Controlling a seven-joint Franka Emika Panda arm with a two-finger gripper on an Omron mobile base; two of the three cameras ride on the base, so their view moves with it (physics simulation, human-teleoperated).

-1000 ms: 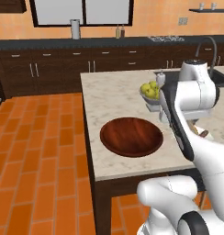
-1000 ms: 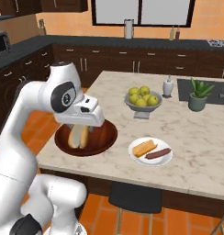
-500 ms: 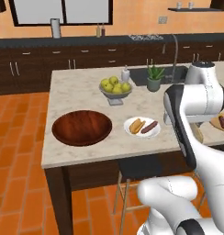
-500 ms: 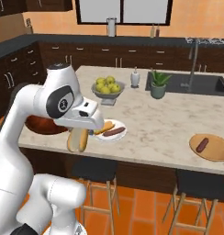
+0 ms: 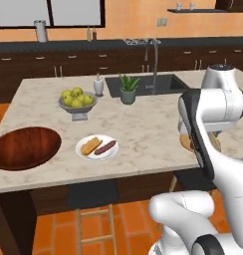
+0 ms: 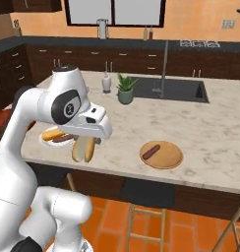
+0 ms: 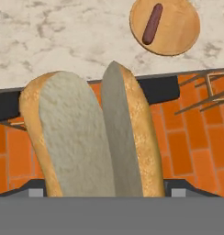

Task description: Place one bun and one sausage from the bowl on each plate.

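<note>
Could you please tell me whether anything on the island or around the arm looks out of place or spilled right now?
Nothing looks spilled or askew. The white plate holds one bun and one sausage; the wooden plate holds only a sausage. The pincer holds a bun out over the floor, beyond the counter edge.
</note>
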